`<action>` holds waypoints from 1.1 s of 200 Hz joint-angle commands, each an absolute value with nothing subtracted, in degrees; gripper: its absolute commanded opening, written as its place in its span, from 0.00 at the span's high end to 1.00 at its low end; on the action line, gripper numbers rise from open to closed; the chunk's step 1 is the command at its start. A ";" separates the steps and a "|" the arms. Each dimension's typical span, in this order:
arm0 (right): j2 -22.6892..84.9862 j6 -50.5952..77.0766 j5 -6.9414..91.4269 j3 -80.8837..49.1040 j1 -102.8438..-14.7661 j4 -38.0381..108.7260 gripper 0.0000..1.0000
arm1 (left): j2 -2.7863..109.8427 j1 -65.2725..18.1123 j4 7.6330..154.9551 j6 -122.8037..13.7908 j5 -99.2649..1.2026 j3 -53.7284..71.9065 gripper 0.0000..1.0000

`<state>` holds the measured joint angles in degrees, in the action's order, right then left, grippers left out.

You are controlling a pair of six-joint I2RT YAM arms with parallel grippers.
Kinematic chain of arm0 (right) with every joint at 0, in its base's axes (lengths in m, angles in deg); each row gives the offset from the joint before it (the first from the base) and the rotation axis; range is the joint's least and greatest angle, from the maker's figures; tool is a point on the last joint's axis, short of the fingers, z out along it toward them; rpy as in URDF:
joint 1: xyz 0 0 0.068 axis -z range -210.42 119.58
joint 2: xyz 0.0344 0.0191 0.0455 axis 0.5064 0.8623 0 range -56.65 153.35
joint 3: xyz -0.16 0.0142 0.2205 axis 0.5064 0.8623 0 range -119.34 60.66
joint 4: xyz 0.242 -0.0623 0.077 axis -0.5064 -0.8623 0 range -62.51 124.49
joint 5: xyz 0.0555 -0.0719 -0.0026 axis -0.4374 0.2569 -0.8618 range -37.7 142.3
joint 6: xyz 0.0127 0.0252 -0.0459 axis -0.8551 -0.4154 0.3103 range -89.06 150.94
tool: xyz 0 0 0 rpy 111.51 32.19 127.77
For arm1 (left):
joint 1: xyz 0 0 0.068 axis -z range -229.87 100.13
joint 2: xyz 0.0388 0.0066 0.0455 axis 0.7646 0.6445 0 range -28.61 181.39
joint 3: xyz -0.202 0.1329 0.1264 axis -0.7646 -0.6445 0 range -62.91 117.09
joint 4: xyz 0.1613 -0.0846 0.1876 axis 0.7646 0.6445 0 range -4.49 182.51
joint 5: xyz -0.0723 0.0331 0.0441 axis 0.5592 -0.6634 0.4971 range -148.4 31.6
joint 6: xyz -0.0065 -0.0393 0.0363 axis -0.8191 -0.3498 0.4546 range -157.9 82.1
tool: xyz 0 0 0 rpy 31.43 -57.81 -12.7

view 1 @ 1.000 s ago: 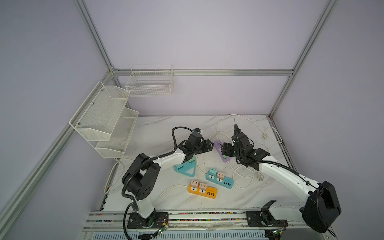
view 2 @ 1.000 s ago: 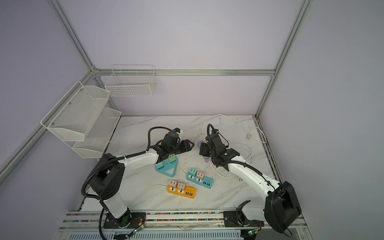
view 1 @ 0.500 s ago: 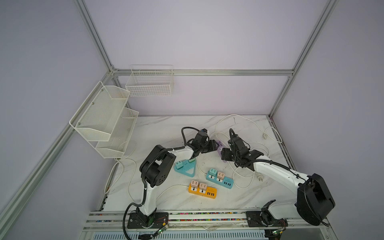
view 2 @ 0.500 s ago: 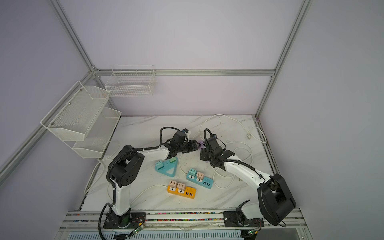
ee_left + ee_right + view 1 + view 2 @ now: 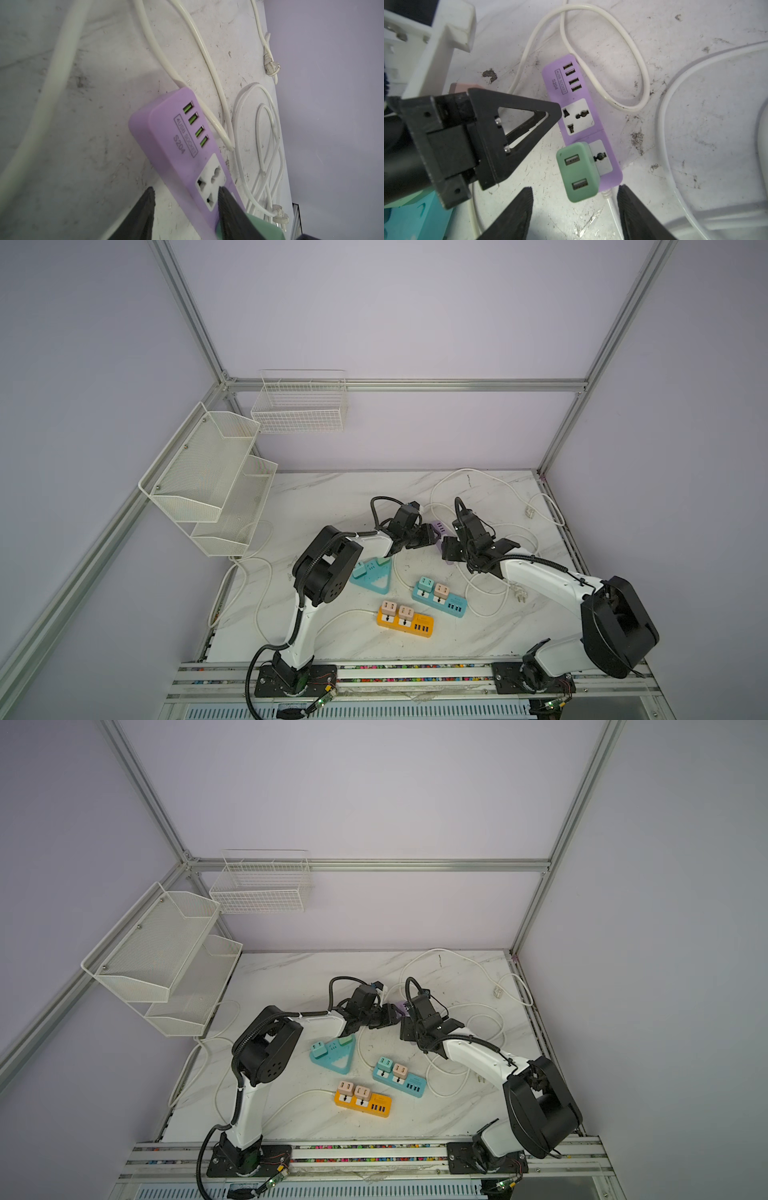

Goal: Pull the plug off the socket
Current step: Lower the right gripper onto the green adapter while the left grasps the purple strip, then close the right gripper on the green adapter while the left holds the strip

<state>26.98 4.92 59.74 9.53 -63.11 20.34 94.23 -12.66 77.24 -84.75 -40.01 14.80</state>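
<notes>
Stage: early, plug not yet out | mint-green two-port USB plug (image 5: 577, 172) sits in near socket of lilac plastic power strip (image 5: 600, 133), mid-counter | left hand (image 5: 186, 191) released, one finger over the strip's empty socket | right hand (image 5: 574, 188) released, flanking plug | left to do: clench, pull

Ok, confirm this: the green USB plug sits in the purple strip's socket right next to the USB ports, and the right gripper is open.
Not quite. The right wrist view shows the green USB plug in the socket of the purple strip farthest from the USB ports; the socket beside them is empty. The right gripper is open, as you said.
</notes>
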 commanded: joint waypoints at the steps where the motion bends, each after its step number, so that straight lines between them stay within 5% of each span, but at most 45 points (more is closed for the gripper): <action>1: 28.05 6.33 61.06 9.85 -62.68 21.20 0.35 | 94.39 -12.43 76.24 -82.57 -38.22 20.30 0.53; 220: 38.85 9.23 60.34 6.63 -61.99 21.66 0.70 | 99.57 -12.16 77.96 -80.62 -37.57 17.41 0.61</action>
<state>38.33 9.84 59.26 6.77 -62.17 24.25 97.84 -12.57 77.48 -81.58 -37.41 17.45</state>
